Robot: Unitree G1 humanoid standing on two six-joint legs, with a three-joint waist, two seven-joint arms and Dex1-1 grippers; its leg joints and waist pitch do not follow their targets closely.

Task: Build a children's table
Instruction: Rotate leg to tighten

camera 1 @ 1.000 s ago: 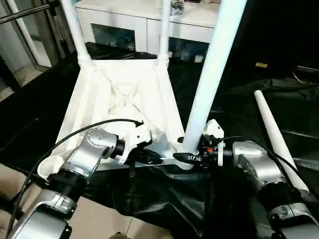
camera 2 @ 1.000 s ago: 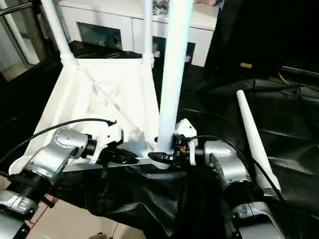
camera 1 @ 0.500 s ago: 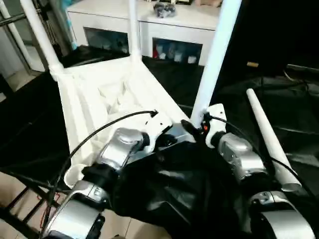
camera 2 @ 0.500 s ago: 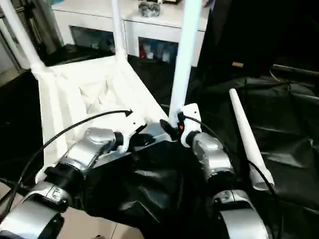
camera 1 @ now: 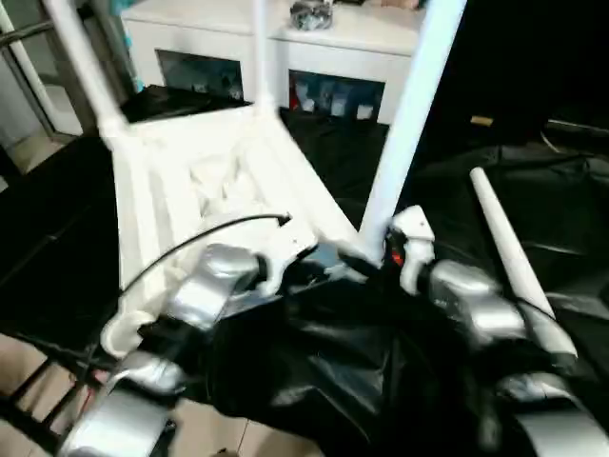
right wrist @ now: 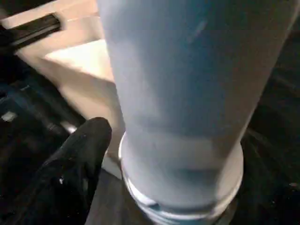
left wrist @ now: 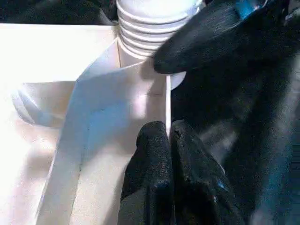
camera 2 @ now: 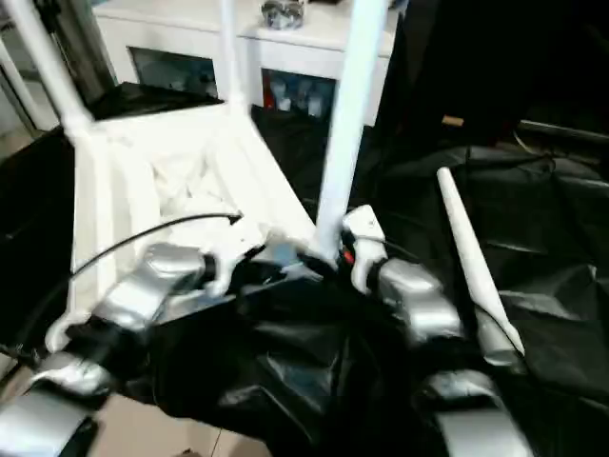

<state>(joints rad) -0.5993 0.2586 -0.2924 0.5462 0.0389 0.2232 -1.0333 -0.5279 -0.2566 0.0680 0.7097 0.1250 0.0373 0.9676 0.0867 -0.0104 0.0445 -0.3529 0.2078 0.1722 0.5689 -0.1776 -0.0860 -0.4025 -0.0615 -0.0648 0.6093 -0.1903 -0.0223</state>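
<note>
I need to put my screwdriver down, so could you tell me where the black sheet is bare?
Bare: the black plastic sheet between the upright white tube leg and the loose white tapered leg. Crowded: around both pincers.

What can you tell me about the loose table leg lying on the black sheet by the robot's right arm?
The loose leg is a long, smooth white tube, apparently plastic, tapering from a wider end near the robot to a narrower rounded tip farther away. It lies flat on the crumpled black sheet, outboard of the right arm, pointing away from the robot and angled slightly inward. It is not fitted into the tabletop, and neither gripper touches it. Its near end passes behind the right arm's black cable.
</note>
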